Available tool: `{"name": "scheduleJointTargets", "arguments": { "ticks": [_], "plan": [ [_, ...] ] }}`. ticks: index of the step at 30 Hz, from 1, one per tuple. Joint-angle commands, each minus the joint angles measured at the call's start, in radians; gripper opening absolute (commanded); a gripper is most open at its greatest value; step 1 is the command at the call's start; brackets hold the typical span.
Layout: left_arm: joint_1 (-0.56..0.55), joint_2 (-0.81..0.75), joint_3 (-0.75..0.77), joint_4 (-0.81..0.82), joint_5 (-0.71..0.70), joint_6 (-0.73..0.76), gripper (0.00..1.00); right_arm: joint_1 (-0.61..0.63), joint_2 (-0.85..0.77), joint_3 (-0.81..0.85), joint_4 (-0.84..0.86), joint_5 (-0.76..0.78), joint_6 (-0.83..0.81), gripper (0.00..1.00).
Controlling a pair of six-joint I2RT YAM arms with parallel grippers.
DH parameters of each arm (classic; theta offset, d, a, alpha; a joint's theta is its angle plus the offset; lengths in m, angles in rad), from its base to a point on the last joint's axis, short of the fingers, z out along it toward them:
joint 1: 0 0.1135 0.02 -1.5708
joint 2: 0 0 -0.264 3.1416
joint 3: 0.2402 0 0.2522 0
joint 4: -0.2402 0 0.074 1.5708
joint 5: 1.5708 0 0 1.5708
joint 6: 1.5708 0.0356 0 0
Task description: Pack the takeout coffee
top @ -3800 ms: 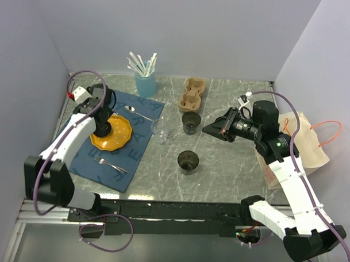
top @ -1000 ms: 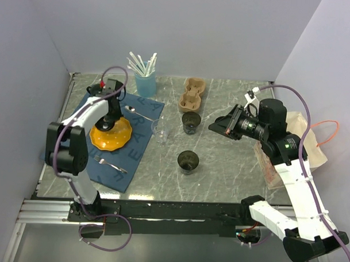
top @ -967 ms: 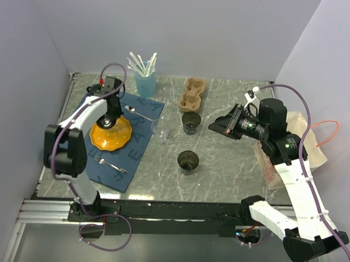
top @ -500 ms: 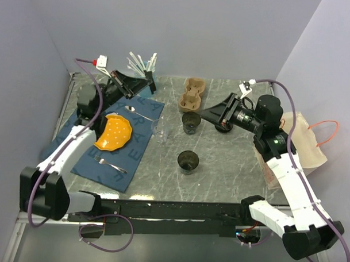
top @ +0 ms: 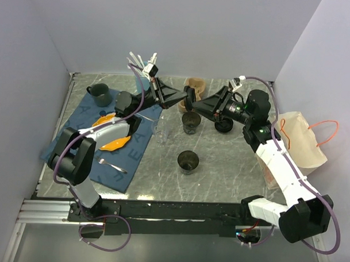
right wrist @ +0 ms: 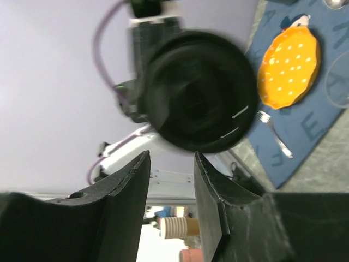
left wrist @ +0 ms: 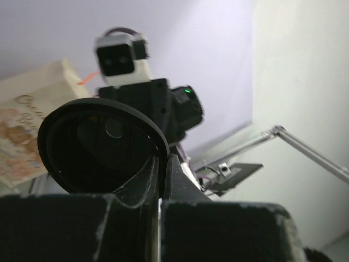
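Note:
My left gripper (top: 184, 98) is stretched toward the middle back of the table, shut (left wrist: 162, 164) on the rim of a round black lid (left wrist: 103, 147). The lid (right wrist: 199, 93) is held up on edge just in front of my right gripper (top: 198, 104), whose fingers (right wrist: 172, 158) are open with nothing between them. Two small black takeout coffee cups stand on the marble, one (top: 191, 121) below the grippers and one (top: 188, 161) nearer the front. Both tops look open. A low round black piece (top: 224, 126) lies under the right arm.
The brown cup carrier (top: 195, 86) sits behind the grippers and the paper bag (top: 301, 144) stands at the right. On the blue mat (top: 137, 147) are an orange plate (top: 112, 141), a fork (top: 109, 164) and a dark green mug (top: 100, 93). Nearby are a clear glass (top: 160, 132) and a blue cup of straws (top: 145, 81).
The left arm swung from the plate to the middle and now holds the lid up. The right gripper opened and moved left toward it. The black piece now lies beneath the right arm.

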Motion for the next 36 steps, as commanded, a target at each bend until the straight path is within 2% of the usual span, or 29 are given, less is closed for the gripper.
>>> {"name": "scheduleJointTargets", "arguments": {
  "ticks": [1, 4, 5, 9, 14, 17, 22, 25, 29, 32, 36],
  "plan": [
    [-0.012, -0.003, 0.081, 0.662, 0.025, -0.094, 0.01, -0.028, -0.032, 0.021, 0.028, -0.023, -0.208, 0.45],
    [-0.012, 0.003, 0.067, 0.659, 0.008, -0.164, 0.01, -0.042, -0.072, 0.033, -0.041, 0.006, -0.444, 0.45],
    [-0.012, 0.003, 0.065, 0.659, 0.013, -0.186, 0.01, -0.042, -0.096, 0.028, -0.053, 0.037, -0.585, 0.45],
    [-0.018, -0.006, 0.048, 0.601, 0.057, -0.259, 0.01, -0.043, -0.164, -0.068, 0.046, 0.085, -0.805, 0.45],
    [-0.029, -0.058, 0.018, 0.465, 0.097, -0.270, 0.01, -0.043, -0.195, -0.111, 0.115, 0.042, -1.026, 0.45],
    [-0.055, -0.047, 0.022, 0.461, 0.114, -0.324, 0.01, -0.042, -0.173, -0.087, 0.134, -0.067, -1.077, 0.45],
    [-0.092, -0.047, 0.033, 0.419, 0.140, -0.336, 0.01, -0.043, -0.159, -0.064, 0.207, -0.191, -1.059, 0.45],
    [-0.100, -0.049, 0.035, 0.397, 0.156, -0.347, 0.01, -0.043, -0.170, -0.067, 0.187, -0.179, -1.112, 0.45],
    [-0.100, -0.066, 0.036, 0.357, 0.188, -0.347, 0.01, -0.045, -0.225, -0.073, 0.083, -0.116, -1.293, 0.46],
    [-0.101, -0.087, 0.033, 0.281, 0.221, -0.318, 0.01, -0.045, -0.219, -0.042, 0.031, -0.154, -1.362, 0.46],
    [-0.104, -0.092, 0.036, 0.254, 0.246, -0.316, 0.01, -0.045, -0.222, -0.039, 0.048, -0.193, -1.382, 0.44]
  ]
}}
